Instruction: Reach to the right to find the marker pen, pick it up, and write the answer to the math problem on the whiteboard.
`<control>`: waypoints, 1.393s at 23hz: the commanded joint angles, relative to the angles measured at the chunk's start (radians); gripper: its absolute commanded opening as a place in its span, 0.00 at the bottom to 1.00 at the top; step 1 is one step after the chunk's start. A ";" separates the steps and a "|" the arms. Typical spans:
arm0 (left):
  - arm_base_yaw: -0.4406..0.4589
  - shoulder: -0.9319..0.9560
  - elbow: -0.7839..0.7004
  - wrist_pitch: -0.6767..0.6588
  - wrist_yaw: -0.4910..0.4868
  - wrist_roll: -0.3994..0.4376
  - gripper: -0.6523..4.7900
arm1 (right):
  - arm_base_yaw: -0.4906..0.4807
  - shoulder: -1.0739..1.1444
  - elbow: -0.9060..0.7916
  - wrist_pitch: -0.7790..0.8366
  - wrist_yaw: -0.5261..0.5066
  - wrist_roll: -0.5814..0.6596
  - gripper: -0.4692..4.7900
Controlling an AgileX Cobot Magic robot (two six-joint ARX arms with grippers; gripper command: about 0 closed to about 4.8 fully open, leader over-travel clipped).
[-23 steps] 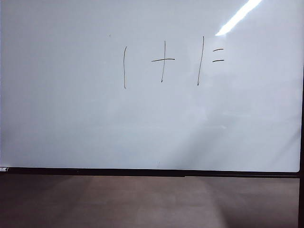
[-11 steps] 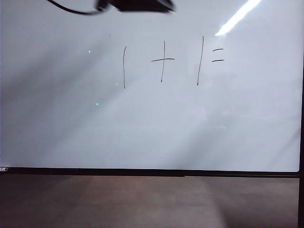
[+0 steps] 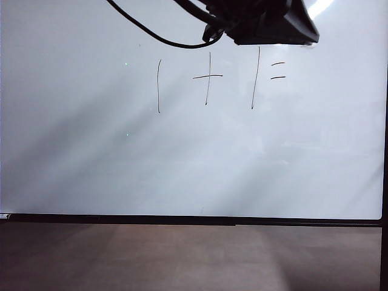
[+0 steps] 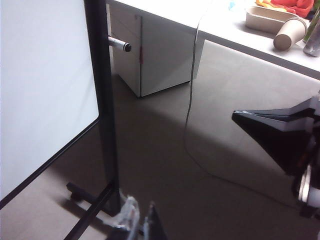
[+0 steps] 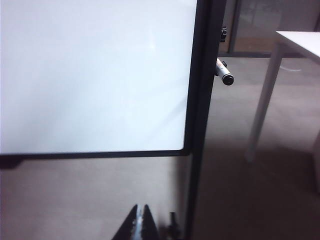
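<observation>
Left gripper near board edge, state unclear; right gripper closed (empty), pen beyond board frame.

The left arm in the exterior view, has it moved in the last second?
Yes. The left arm, absent a second ago, has come in along the top edge and moved rightward, now above the second 1 of the math problem on the whiteboard.
</observation>
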 commanded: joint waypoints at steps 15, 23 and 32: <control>0.001 -0.002 0.003 0.053 0.000 -0.003 0.17 | 0.000 0.207 0.623 0.303 0.383 0.002 0.09; 0.001 -0.002 0.003 0.053 0.000 -0.003 0.17 | -0.085 0.905 1.344 0.472 0.434 -0.215 0.09; 0.001 -0.002 0.003 0.049 -0.001 -0.003 0.17 | -0.421 1.278 1.448 0.254 -0.208 0.135 0.09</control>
